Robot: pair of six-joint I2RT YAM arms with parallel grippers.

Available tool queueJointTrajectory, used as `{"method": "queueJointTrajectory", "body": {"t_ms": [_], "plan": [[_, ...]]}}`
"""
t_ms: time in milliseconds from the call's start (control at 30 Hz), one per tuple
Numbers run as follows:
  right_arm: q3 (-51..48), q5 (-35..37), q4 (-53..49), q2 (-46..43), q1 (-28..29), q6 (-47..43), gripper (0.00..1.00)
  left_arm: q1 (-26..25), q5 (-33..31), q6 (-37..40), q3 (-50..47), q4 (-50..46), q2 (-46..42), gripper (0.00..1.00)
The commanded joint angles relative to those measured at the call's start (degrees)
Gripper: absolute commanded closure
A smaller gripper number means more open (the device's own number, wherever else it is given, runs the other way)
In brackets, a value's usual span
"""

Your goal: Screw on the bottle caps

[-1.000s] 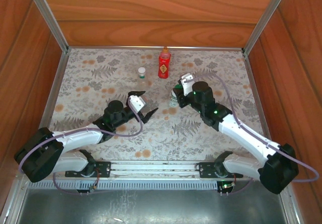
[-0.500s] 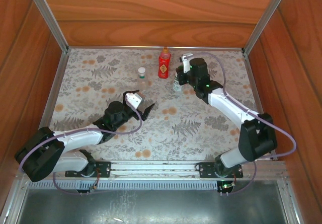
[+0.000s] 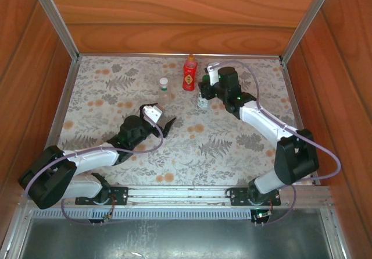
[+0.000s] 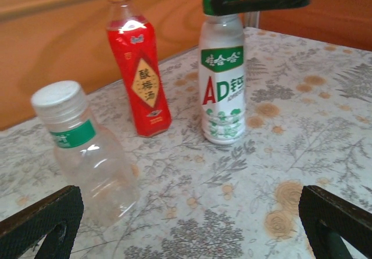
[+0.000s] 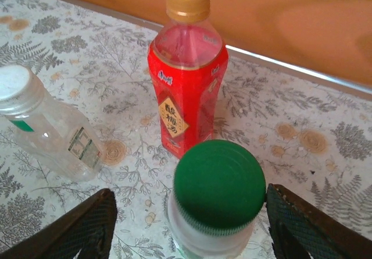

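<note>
left end effector [image 4: 189, 203]: fingers spread wide apart with nothing between them, sitting well above the floral surface [image 4: 325, 96]
right end effector [image 5: 190, 195]: fingers apart, one on each side of the green cap [image 5: 220, 186]. There's a visible gap on the left side; the right finger is just beside the cap, can't tell if it's touching.
white bottle [image 4: 222, 90]: upright, directly under the right end effector and ahead and a bit right of the left one. The big print reads "AD" in red and green followed by a Chinese character, with a green patch of small white characters above and leafy green art near the bottom. Green cap sits on top.
red bottle [image 4: 139, 78]: upright, just beyond the white one from the right end effector, ahead-left for the left one. Gold cap on, yellow diamond label with dark Chinese characters down it.
clear bottle [image 4: 87, 154]: closest to the left end effector, just ahead of its left finger, off to the left for the right one. White cap on, green band around the neck, print too small to read.
bottle spacing: all three stand apart, none touching
</note>
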Motion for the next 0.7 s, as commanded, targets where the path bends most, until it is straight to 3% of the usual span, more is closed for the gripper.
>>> {"method": "queueJointTrajectory", "body": {"t_ms": [0, 300, 500, 667], "plan": [[0.06, 0.76, 0.27, -5.07, -0.17, -1.09, 0.24, 1.96, -2.18, 0.85, -1.38, -0.03, -2.85, 0.00], [-11.70, 5.33, 7.38, -16.83, -1.07, -0.99, 0.18, 11.65, -6.22, 4.75, -3.36, -7.18, -11.19, 0.00], [-26.47, 11.27, 18.95, -22.97, -5.53, -0.67, 0.04, 22.93, -9.93, 3.83, -5.39, -9.49, -12.80, 0.00], [-36.34, 12.09, 28.71, -21.35, -10.05, -0.12, 0.01, 31.67, -10.01, -0.57, -6.86, -9.20, -9.19, 0.00]]}}
